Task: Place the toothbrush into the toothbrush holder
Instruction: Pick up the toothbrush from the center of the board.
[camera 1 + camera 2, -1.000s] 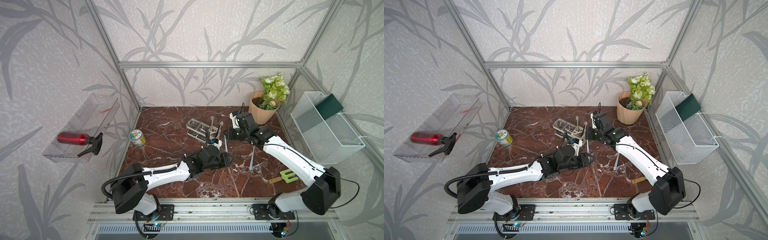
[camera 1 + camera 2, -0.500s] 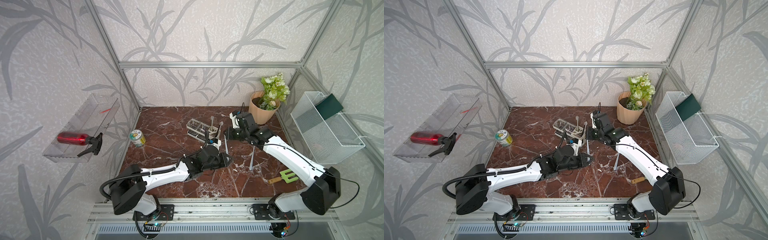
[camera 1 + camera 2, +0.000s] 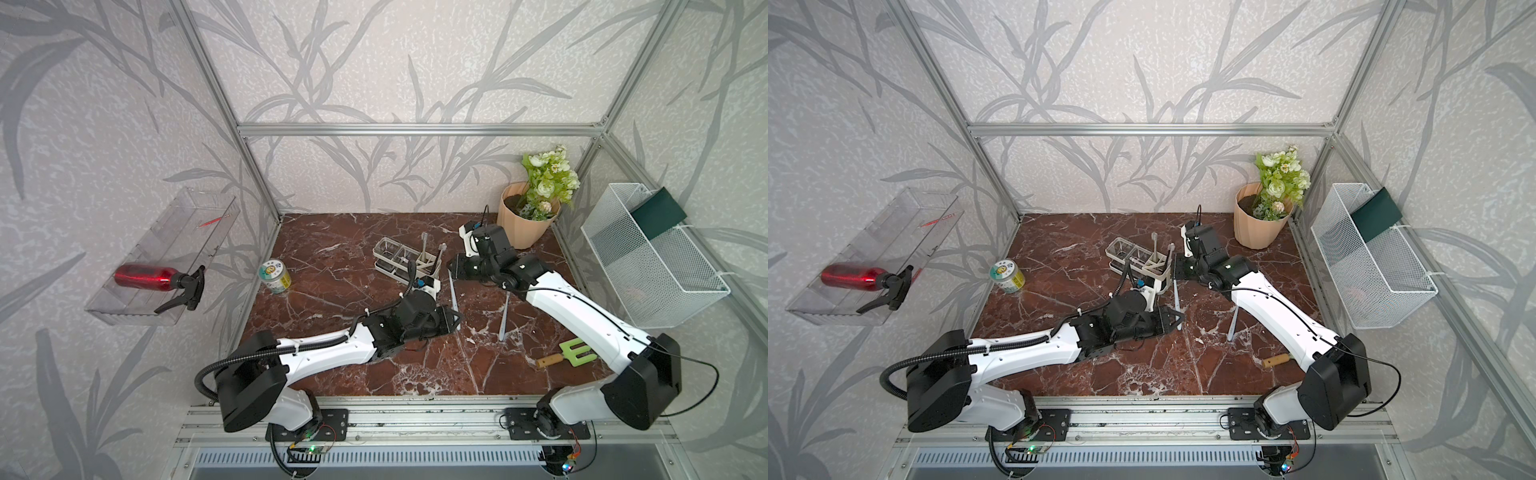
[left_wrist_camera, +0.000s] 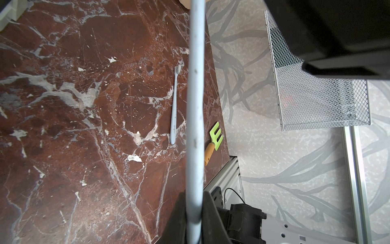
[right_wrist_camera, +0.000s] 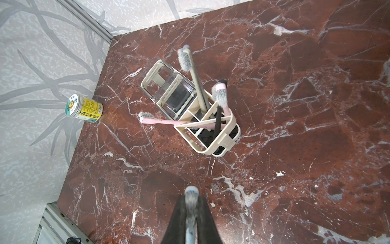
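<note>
Blue toothbrush (image 3: 453,293) between outstretched left gripper (image 3: 458,319), right gripper (image 3: 451,268)

In both top views I saw walls (image 3: 374,62) of pale grey-white wallpaper, printed with darker grey leafy branches and held in a frame of silver aluminium bars (image 3: 415,129). Below them, the work surface was a red-brown marble tabletop (image 3: 332,249) veined in white. A clear plastic shelf (image 3: 166,232) hung on the left wall. A white wire mesh basket (image 3: 648,274) hung on the right wall. The light was bright and even.
</note>
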Robot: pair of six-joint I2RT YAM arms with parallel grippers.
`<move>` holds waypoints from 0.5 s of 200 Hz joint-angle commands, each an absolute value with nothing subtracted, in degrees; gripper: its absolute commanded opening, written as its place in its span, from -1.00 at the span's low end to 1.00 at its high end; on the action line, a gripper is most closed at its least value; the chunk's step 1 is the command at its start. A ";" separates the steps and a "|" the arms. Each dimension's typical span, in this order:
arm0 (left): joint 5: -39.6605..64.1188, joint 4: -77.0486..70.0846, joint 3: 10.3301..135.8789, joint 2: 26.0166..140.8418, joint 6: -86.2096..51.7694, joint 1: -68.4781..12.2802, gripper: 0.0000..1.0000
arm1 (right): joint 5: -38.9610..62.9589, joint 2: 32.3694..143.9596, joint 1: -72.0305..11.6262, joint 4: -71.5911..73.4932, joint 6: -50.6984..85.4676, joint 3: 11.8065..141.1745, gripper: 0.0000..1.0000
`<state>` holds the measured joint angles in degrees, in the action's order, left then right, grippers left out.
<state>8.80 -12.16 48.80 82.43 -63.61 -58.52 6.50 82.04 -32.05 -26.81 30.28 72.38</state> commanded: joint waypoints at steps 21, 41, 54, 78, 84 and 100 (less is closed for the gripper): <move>7.91 -12.13 48.47 82.08 -63.54 -58.71 -0.83 | 6.26 81.30 -32.33 -26.27 30.59 73.45 -1.00; 7.91 -11.63 48.74 82.06 -63.30 -58.71 -0.90 | 6.24 81.13 -32.34 -26.22 30.59 73.30 -1.00; 7.85 -11.19 48.78 81.96 -63.06 -58.67 -0.97 | 6.24 80.87 -32.27 -26.34 30.52 73.22 -1.00; 7.64 -9.25 48.56 81.58 -62.17 -58.71 -1.00 | 5.55 79.97 -32.20 -26.95 30.05 73.20 -0.94; 7.52 -8.39 48.47 81.32 -61.65 -58.64 -1.00 | 5.38 79.65 -32.25 -27.17 29.84 73.13 -0.88; 7.44 -4.99 48.35 80.62 -59.72 -58.70 -1.00 | 5.64 78.74 -31.98 -27.94 29.38 73.27 -0.55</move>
<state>8.73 -10.90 48.80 82.39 -62.02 -58.52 6.46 81.93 -32.03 -27.20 30.17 72.38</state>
